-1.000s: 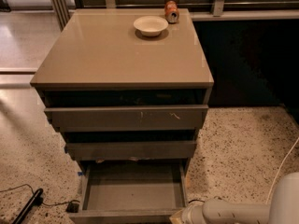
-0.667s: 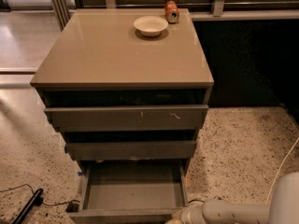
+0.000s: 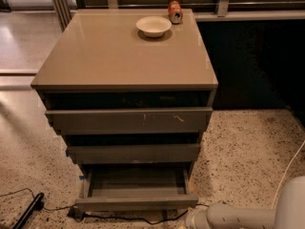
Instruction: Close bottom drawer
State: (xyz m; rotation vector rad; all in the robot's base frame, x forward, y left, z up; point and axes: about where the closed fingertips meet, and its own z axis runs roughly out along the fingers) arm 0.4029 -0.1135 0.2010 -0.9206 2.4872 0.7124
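The bottom drawer [image 3: 136, 202] is the lowest of three grey-brown drawers in the cabinet [image 3: 124, 51]. It stands pulled out, and its shallow grey tray [image 3: 137, 181] shows empty. My gripper [image 3: 192, 219] is at the end of the white arm [image 3: 238, 216], low at the bottom right, just below and beside the drawer front's right corner. The middle drawer [image 3: 133, 153] and the top drawer with white scratches [image 3: 128, 120] stick out a little less.
A white bowl [image 3: 153, 26] and an orange can [image 3: 175, 11] stand at the back of the cabinet top. A black cable [image 3: 143, 220] and a black tool [image 3: 28, 209] lie on the speckled floor in front. A dark wall panel is at the right.
The bottom drawer's front has slid back toward the cabinet a little, uncovering the cable on the floor. The arm has stayed about where it was.
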